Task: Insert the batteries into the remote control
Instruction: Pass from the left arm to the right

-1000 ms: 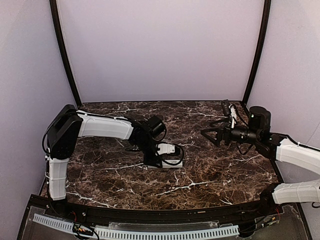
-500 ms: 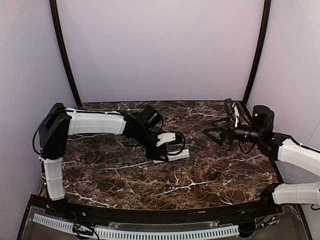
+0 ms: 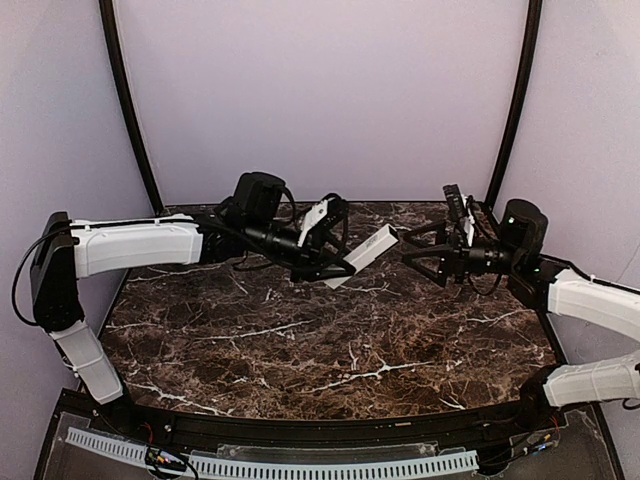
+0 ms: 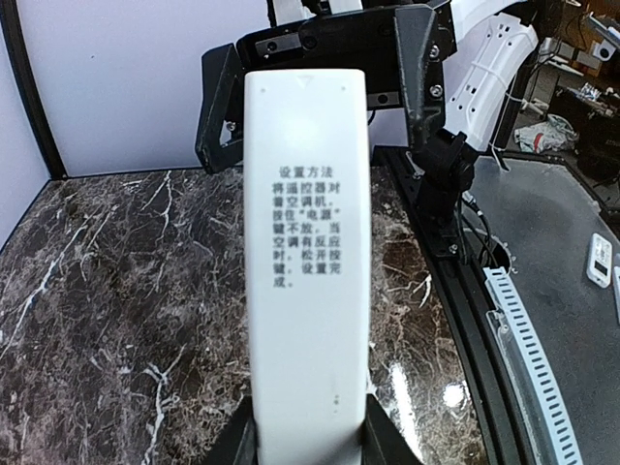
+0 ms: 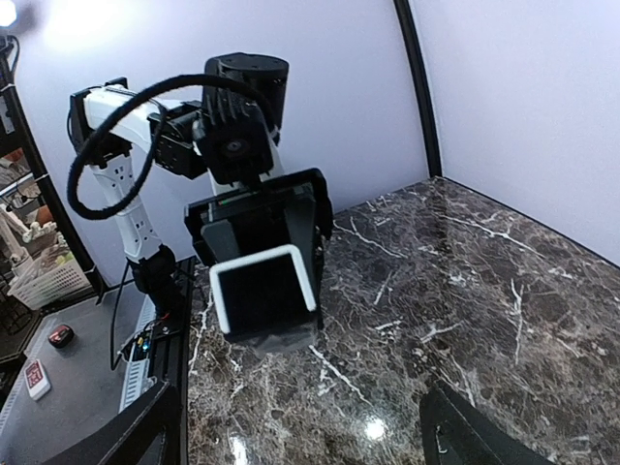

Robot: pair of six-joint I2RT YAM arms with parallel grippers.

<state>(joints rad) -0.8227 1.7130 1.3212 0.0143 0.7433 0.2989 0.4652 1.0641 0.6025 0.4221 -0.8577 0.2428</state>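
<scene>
The left gripper point(image 3: 337, 271) clamps the slim white plastic bar-shaped remote control point(image 3: 368, 250) in the air above the dark marble table point(image 3: 400, 340), so the right gripper point(image 3: 413, 256), jaws wide just off its dark far end, ought to close squarely on it before the left releases.

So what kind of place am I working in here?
Looks like a robotics lab test cell, not a home: a marble-patterned table boxed in by plain lilac backdrop panels, with a slotted cable duct along the near edge.
</scene>
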